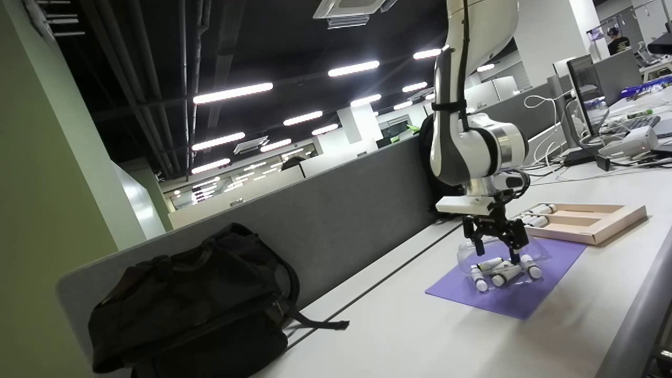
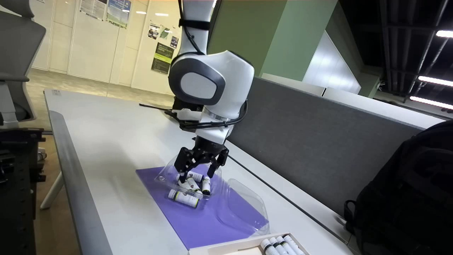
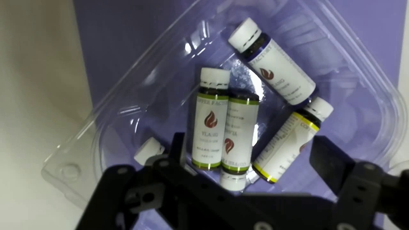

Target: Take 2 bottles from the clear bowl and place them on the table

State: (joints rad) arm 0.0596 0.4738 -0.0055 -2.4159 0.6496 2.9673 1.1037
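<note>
The clear bowl (image 3: 394, 102), also seen in both exterior views (image 1: 464, 258) (image 2: 162, 179), holds several small white-labelled bottles with white caps. In the wrist view two green-banded bottles (image 3: 209, 131) (image 3: 241, 134) lie side by side. A yellow-banded bottle (image 3: 287, 147) lies to their right and a blue-banded one (image 3: 281, 70) above. Another bottle's cap (image 3: 148, 150) shows left; its body is hidden by a finger. My gripper (image 3: 249, 147) is open, pointing down over the bowl (image 1: 497, 255) (image 2: 196, 176). Its fingers stand apart on either side of the green pair and the yellow-banded bottle.
A purple mat (image 1: 493, 302) lies under the bowl on the white table (image 2: 113, 141). The bowl's clear lid (image 2: 244, 209) lies opened beside it. A light-wood tray (image 1: 614, 223) with bottles stands at the mat's edge. A grey partition (image 1: 367, 210) and black backpack (image 1: 194, 310) border the table.
</note>
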